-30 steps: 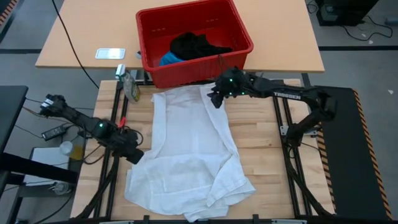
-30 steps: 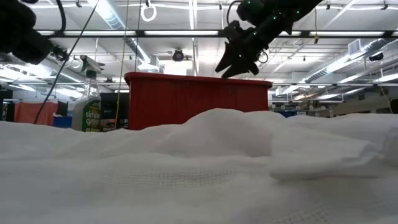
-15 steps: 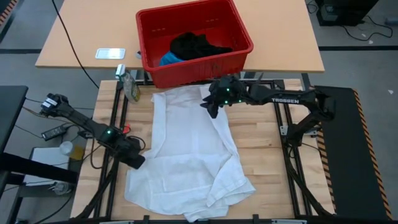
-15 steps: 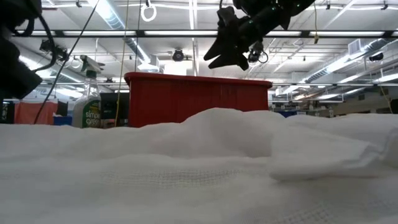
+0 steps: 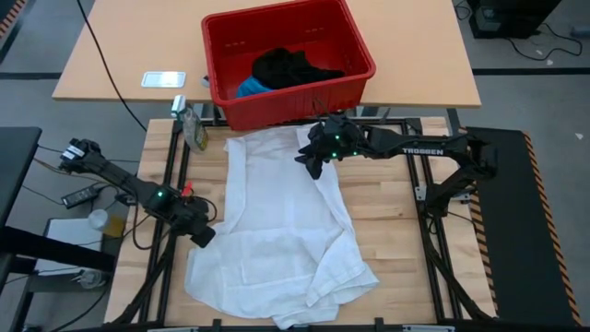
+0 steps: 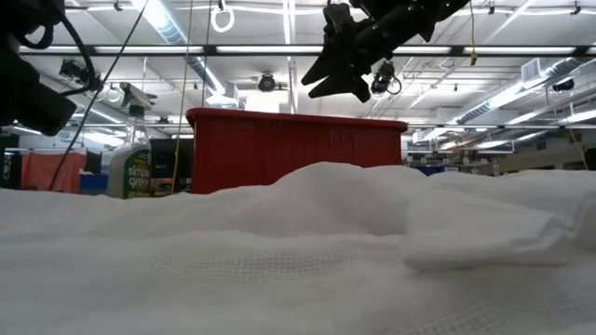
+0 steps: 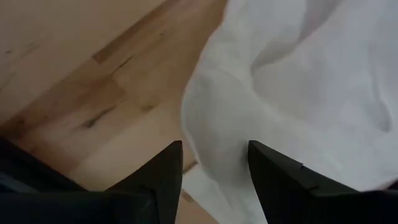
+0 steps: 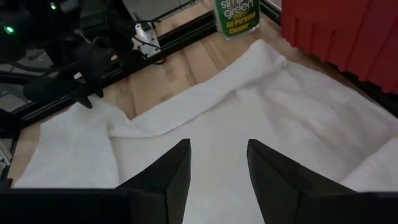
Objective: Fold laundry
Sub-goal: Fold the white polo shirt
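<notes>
A white garment [image 5: 277, 231] lies spread on the wooden table, rumpled at its near end. A black garment [image 5: 286, 66] and a blue one [image 5: 249, 88] lie in the red basket [image 5: 295, 103] beyond the table's far edge. My left gripper [image 5: 203, 235] points steeply down at the white garment's left edge [image 7: 199, 124]. It is open, and that edge lies below the gap [image 7: 214, 149]; whether it touches, I cannot tell. My right gripper [image 5: 309, 164] hangs open [image 8: 217, 146], well above the garment's far part [image 8: 249, 112].
A green spray bottle [image 5: 194, 129] stands at the table's far left corner, next to the basket. A small white flat object [image 5: 163, 79] lies on the farther desk. Black frame rails [image 5: 171, 184] run along both sides of the table. Bare wood [image 5: 387, 212] shows right of the garment.
My left gripper has sunk toward the left edge of the white garment. My right gripper has swung toward the table's left, staying high over the garment's far part. The garment has not moved.
</notes>
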